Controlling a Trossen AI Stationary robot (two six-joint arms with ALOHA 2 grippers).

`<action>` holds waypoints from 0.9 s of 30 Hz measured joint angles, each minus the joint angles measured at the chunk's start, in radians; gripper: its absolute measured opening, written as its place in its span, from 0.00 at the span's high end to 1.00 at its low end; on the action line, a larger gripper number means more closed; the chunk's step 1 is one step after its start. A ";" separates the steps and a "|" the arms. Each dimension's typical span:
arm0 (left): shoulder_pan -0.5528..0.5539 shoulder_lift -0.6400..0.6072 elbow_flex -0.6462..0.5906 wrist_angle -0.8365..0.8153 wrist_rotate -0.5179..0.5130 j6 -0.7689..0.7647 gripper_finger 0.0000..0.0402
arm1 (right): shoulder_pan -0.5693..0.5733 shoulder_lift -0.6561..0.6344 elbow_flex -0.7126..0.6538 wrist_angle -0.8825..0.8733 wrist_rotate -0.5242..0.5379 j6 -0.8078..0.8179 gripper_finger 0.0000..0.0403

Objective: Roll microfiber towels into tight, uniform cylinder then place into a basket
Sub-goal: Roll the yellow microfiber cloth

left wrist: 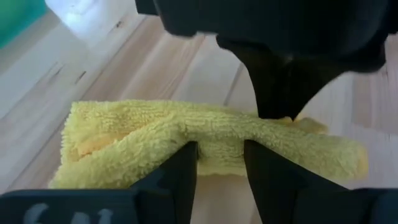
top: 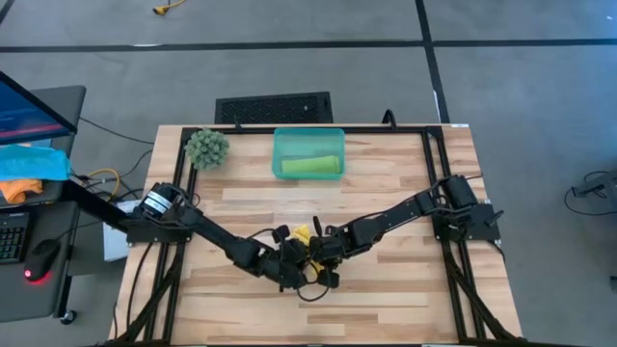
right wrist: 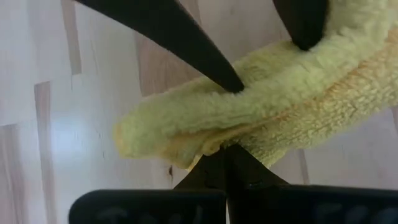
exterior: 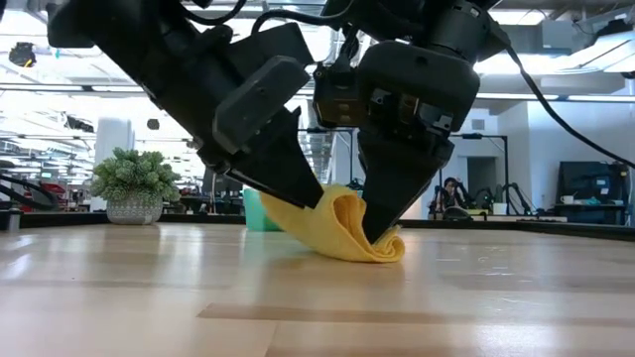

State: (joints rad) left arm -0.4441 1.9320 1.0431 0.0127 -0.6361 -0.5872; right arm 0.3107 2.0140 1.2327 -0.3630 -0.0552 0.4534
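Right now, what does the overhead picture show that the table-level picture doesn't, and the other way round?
Only the high view shows the rolled lime green towel lying inside the teal basket, and the two arms reaching in from opposite sides of the table.

Only the low view shows the yellow towel folded over on the wood, with the right gripper pinched shut on its fold and the left gripper pressed into it alongside.

Both show the spiky plant ball, the yellow towel and the two grippers meeting at it.
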 joint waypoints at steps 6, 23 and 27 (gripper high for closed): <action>0.041 -0.001 0.000 0.006 0.006 -0.012 0.68 | 0.002 0.000 0.000 -0.003 -0.030 0.018 0.99; 0.120 0.026 0.003 -0.010 0.108 -0.037 0.68 | 0.001 0.000 0.000 -0.011 -0.076 0.024 0.97; 0.121 0.027 0.002 -0.017 0.135 0.005 0.68 | 0.000 0.000 0.001 -0.028 -0.088 0.016 0.91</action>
State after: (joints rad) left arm -0.3233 1.9594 1.0454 -0.0048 -0.5013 -0.5819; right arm 0.3111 2.0140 1.2337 -0.3913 -0.1430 0.4693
